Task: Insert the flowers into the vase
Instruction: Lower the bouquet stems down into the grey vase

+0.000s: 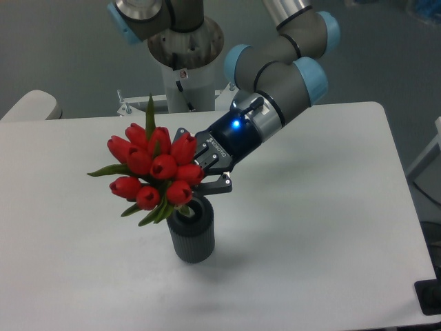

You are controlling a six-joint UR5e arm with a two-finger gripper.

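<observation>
Flowers: I have the bunch just above and left of the vase, the red heads crowded together and overhanging the rim on the left, with the lowest leaves and stem ends right at the mouth.
Tool: it comes in from the right, tilted down, and is clamped on the flowers low in the bunch, where the stems gather beneath the heads; the heads hide the exact contact.
Weight and stiffness: I judge the bunch light, top-heavy and springy; the heads and thin leaves will bend or catch sooner than they carry any load.
Where to hold: on the gathered stems, as I have it now, never on the heads, which would crush or slip.
Axis of the bunch: the long axis runs from the stem ends at lower right up to the heads at upper left, so it leans left, not upright.
Pointing: heads up and left, one long leaf straight up toward the far side, stems down toward the vase opening.
Vase: it stands upright on the white bench, dark and ribbed; I take it to be light enough to tip if the stems push sideways on the rim.
Fit: the bunch is wider than the vase, so only the stems can go in.
</observation>
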